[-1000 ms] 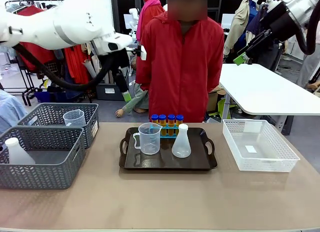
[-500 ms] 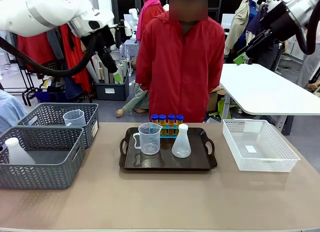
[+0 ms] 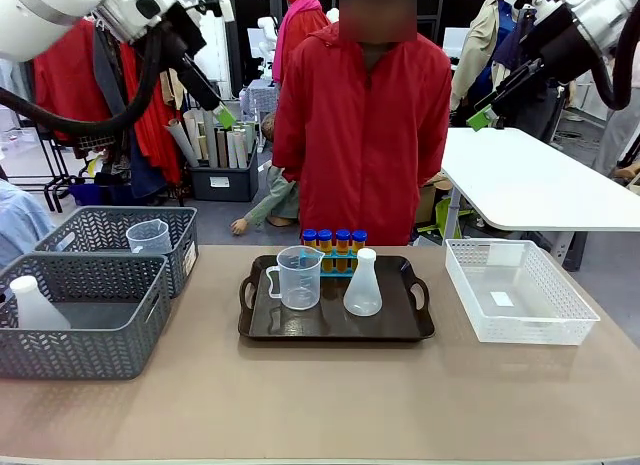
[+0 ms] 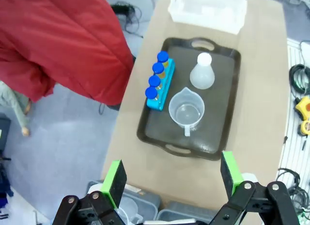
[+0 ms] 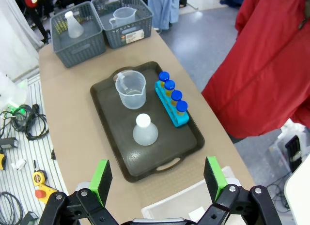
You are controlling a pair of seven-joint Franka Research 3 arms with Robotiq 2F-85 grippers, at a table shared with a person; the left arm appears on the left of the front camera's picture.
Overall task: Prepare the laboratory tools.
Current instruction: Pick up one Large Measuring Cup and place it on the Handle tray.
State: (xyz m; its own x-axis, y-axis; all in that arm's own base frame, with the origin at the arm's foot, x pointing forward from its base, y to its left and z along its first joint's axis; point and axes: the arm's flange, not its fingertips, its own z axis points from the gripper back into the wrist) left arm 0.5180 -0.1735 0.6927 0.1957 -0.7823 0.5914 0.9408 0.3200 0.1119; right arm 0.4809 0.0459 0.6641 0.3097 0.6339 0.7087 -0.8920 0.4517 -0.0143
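While both sets of jaws are hanging spread and empty high above the counter, the clear graduated plastic beaker, translucent conical flask and blue tube rack are sitting on the dark tray; any descent should be centring squarely over one item.

tray mid-table, beaker left of flask, tube rack behind, baskets left

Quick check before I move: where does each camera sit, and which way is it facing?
Front: between the arms, facing the person across the table; left gripper raised.
Left wrist: high, looking down at the tray; open left gripper.
Right wrist: high, looking down at the tray; open right gripper.
All share the tray, beaker, flask, rack.
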